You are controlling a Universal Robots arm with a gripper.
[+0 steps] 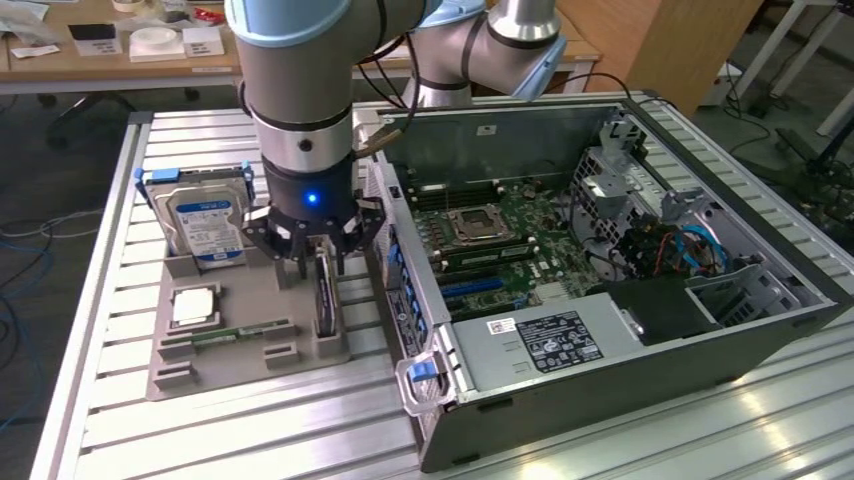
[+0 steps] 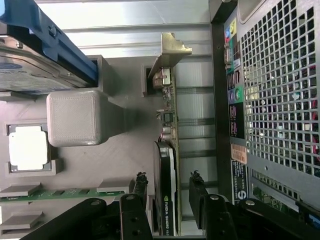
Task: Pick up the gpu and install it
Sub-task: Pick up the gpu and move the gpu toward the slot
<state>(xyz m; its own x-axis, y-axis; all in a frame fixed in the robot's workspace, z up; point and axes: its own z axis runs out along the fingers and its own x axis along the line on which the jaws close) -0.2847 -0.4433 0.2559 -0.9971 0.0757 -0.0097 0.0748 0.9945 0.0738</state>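
Grey plastic tray [image 1: 240, 365] holds the gpu [image 1: 324, 305] on its edge in a slot. The gripper [image 1: 320, 262] is low over it. The card is not yet lifted, so the installing into the open computer case [image 1: 747, 300] is all left to do. Tray and case sit on a ribbed metal table [image 1: 120, 200]; a wooden desk [image 1: 34, 62] stands behind.

In the wrist view, the fingers [image 2: 141, 187] stand half wide on both sides of the gpu [image 2: 166, 160]. As far as I can judge, a thin gap is left on each side, so nothing is held.
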